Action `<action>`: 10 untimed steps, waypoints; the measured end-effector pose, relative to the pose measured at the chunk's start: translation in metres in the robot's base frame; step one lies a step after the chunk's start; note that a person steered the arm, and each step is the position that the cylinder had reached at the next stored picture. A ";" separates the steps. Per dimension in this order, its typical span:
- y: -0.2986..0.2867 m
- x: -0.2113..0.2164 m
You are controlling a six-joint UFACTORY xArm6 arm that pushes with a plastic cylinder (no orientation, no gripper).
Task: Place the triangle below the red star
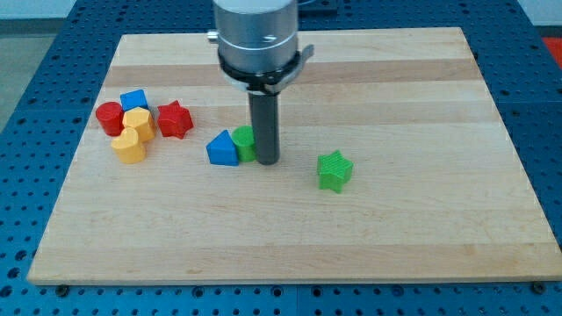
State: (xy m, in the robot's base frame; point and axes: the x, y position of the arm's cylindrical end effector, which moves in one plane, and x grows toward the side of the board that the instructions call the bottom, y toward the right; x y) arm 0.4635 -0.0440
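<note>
- Rod: my tip (267, 161) rests on the wooden board (421, 228), touching a small green block (243, 140); nothing is clamped.
- Blue triangle block (222, 149) sits just left; red star block (174, 119) farther left.

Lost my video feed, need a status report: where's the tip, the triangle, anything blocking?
My tip down beside green block, right of blue triangle. Triangle lies right of and below red star, apart. Path toward star looks open.

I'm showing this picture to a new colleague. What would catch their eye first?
First the big grey arm coming down from the view's top, my tip resting mid-board against a green block with the blue triangle just left of it. Then the bright cluster at the view's left, the red star on its right edge, and a lone green star to the right.
</note>
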 end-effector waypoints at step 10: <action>-0.082 0.013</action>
